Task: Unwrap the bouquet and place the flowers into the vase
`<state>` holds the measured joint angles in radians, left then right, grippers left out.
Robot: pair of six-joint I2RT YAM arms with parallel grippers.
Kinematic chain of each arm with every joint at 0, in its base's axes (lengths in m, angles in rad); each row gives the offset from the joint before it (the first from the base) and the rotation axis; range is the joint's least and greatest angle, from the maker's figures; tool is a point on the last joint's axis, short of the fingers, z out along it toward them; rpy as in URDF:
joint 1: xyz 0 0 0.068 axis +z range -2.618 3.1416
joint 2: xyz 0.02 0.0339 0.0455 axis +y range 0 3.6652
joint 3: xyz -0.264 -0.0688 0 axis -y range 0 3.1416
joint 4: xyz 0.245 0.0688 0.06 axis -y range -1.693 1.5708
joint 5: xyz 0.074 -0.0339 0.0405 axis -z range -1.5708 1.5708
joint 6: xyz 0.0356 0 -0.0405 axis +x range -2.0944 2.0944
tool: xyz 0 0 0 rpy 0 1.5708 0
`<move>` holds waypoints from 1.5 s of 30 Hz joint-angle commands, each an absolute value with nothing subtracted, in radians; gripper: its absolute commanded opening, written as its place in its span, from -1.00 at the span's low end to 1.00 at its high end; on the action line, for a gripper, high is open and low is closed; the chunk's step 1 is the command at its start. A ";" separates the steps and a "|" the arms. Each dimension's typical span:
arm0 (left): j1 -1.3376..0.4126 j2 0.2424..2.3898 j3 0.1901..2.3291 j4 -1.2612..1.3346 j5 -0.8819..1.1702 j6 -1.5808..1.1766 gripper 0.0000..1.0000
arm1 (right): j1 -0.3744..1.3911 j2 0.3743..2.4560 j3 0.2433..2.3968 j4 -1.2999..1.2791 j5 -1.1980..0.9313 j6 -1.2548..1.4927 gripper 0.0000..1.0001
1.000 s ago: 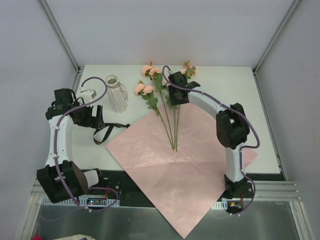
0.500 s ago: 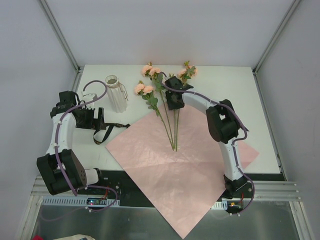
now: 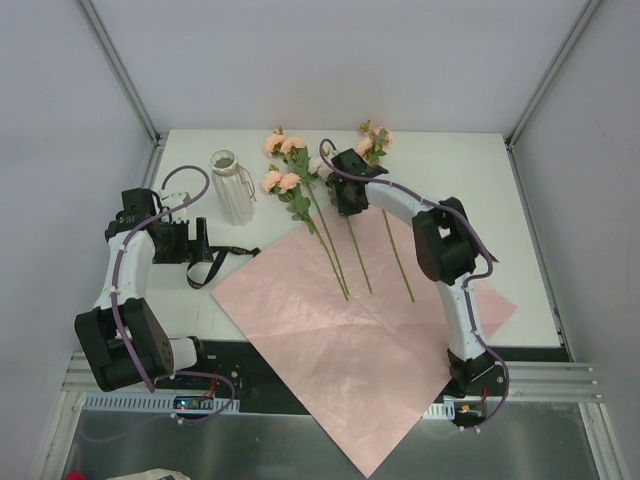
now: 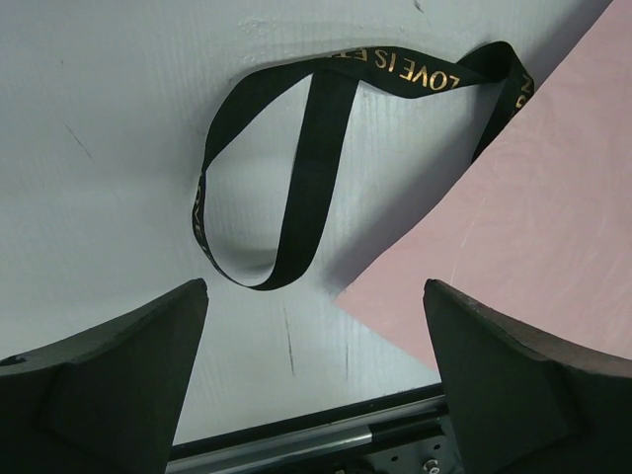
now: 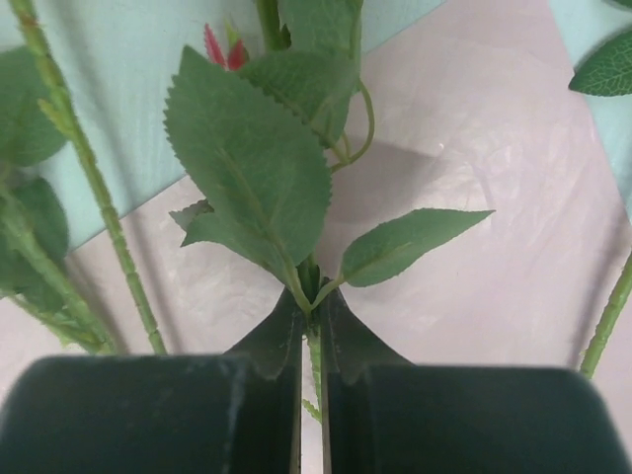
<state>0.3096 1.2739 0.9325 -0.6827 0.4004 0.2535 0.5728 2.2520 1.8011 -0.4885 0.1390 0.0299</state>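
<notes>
Flowers (image 3: pixel 283 181) are spread on the opened paper (image 3: pixel 330 340), with one stem (image 5: pixel 313 348) clamped in the right gripper (image 5: pixel 311 301) for carrying to the vase (image 3: pixel 232 187) left of them, the left gripper (image 4: pixel 314 296) held open.

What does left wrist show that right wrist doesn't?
Left wrist only: the black ribbon lying loose on the table, ahead of the open left gripper, untouched. Right wrist only: the right gripper shut on a leafy flower stem, with other stems lying either side. Both: the pink wrapping paper spread flat.
</notes>
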 commanded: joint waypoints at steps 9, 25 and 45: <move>0.321 1.287 0.942 -0.644 0.405 0.183 0.81 | 0.583 1.830 1.778 -0.315 0.091 0.158 -0.98; 0.400 1.319 0.957 -0.638 0.523 0.120 0.82 | 0.767 1.971 1.991 0.884 -0.221 0.095 -0.99; 0.403 1.262 0.925 -0.655 0.580 0.164 0.82 | 0.811 2.233 2.256 0.939 -0.239 0.025 -0.99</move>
<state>0.3946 1.3056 0.9333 -0.6357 0.5381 0.1425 0.8143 2.1979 2.2238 0.8494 -0.2283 0.0444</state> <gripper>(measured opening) 0.912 0.045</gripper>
